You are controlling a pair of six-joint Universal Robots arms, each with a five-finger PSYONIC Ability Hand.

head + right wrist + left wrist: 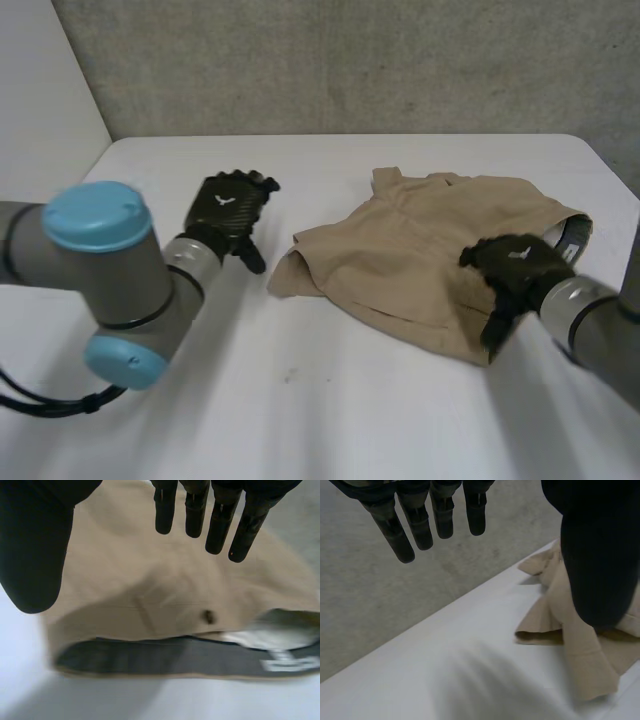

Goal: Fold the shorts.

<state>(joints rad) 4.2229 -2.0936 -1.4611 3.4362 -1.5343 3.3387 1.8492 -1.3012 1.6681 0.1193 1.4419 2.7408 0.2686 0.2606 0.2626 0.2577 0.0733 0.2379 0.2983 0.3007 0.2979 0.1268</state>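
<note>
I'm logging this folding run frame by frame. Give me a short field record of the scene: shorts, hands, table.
shorts: tan, rumpled, lying on the table
waistband: dark lining showing, on the right hand's side
left hand: open, beside the shorts, apart from them
right hand: open, fingers straight, over the shorts near the waistband
table: white

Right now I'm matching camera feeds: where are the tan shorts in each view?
Head view: shorts right of centre, under the right robot hand.
Left wrist view: shorts beside the left robot hand.
Right wrist view: shorts beneath the right robot hand.
Shared landmark: white table.
</note>
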